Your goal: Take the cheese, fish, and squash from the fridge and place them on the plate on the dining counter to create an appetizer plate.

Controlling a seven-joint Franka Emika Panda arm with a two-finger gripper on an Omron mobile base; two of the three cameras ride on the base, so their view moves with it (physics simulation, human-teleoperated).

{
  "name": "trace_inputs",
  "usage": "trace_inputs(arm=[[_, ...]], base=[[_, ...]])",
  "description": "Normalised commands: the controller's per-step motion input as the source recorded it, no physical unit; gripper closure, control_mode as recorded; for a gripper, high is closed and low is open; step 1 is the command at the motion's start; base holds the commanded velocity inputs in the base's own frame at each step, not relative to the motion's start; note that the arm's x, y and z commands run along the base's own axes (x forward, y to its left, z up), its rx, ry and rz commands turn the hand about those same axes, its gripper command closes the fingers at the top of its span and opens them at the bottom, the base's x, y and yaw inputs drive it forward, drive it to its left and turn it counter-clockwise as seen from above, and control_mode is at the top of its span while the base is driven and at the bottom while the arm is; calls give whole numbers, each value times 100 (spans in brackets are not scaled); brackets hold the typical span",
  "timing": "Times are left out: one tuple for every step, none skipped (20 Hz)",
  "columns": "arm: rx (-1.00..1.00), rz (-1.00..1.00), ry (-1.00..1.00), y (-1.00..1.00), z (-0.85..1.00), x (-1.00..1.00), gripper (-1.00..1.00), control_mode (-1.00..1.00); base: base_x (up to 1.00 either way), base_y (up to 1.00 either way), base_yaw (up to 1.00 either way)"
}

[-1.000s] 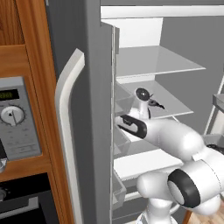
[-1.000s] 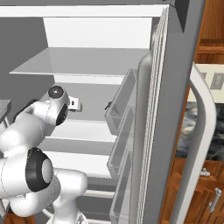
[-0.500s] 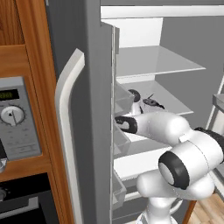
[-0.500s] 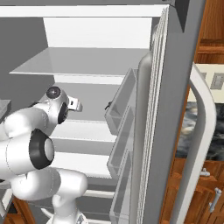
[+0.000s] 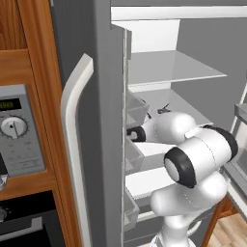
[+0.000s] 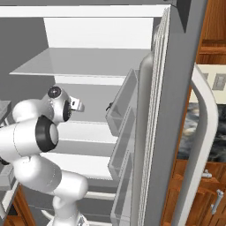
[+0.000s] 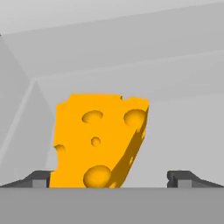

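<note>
The cheese [image 7: 98,142], a yellow-orange holed wedge, stands upright on a white shelf of the fridge [image 5: 103,120], close in front of the hand. My gripper [image 7: 109,179] is open. Its two fingertips [image 7: 39,178] sit on either side of the wedge's lower part, the left one touching or nearly touching it and the right one well apart. In the base views my arm reaches in over the middle shelf [image 6: 88,128]. The fish [image 5: 164,110] is a small dark shape further back on that shelf. The squash and the plate are out of view.
The open fridge door [image 6: 163,132], with its clear bins [image 6: 121,110] and curved white handle [image 5: 72,144], stands close beside my arm. A microwave with a dial [image 5: 17,130] sits in the wooden cabinet at left. Dark marbled counter top [image 6: 196,132] shows past the door; I cannot tell whether it is the dining counter.
My arm has pushed deeper into the fridge. The elbow has swung up in front of the cameras and the hand has stayed about as high over the shelf. The jaws have stayed open.
</note>
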Motion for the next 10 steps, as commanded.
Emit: trace_inputs(arm=[[0,-7,3,0,-27,37,-100,-100],[0,-7,2,0,-28,39,-100,-100],[0,-7,2,0,-26,39,-100,-100],[0,-7,3,0,-27,40,-100,-100],[0,-7,4,0,-28,39,-100,-100],[0,-7,4,0,-29,36,-100,-100],[0,-8,6,0,-32,26,-100,-100],[0,-11,11,0,-36,1,100,-100],[0,-10,11,-6,-39,0,100,-100],[0,-10,10,-30,-50,-19,100,-100]], base=[[0,0,0],[0,0,0],[0,0,0],[0,0,0],[0,0,0],[0,0,0],[0,0,0],[0,0,0],[0,0,0],[0,0,0]])
